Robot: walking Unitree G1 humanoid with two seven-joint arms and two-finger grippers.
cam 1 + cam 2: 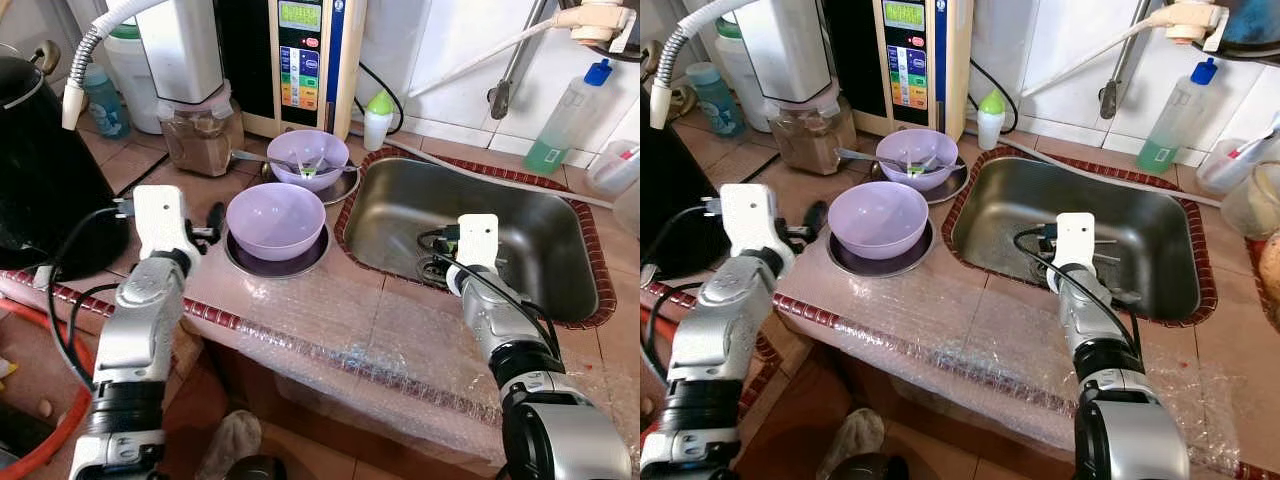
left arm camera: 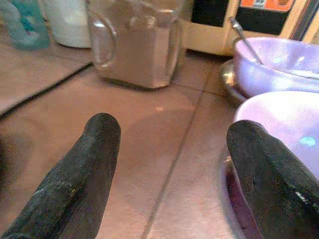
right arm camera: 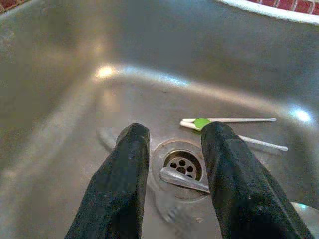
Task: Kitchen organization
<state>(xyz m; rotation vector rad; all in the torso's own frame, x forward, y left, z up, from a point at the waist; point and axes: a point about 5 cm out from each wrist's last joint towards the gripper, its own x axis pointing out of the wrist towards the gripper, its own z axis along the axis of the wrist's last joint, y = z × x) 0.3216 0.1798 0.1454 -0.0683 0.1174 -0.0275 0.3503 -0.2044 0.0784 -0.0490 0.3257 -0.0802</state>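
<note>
A purple bowl (image 1: 276, 218) sits on a steel plate (image 1: 247, 263) on the tiled counter. Behind it a second purple bowl (image 1: 308, 158) holds utensils. My left gripper (image 2: 174, 128) hovers low over the counter just left of the front bowl (image 2: 284, 124), open, with nothing between its fingers. My right gripper (image 3: 175, 132) is down inside the steel sink (image 1: 560, 225), open, right above the drain (image 3: 182, 164). A metal utensil (image 3: 182, 180) lies across the drain, and white sticks with a green part (image 3: 229, 121) lie just beyond it.
A glass jar of brown powder (image 1: 200, 135) and a water machine (image 1: 300, 60) stand behind the bowls. A black kettle (image 1: 45, 170) is at far left. A green soap bottle (image 1: 565, 120) stands behind the sink. Bubble wrap (image 1: 380, 350) covers the counter's front edge.
</note>
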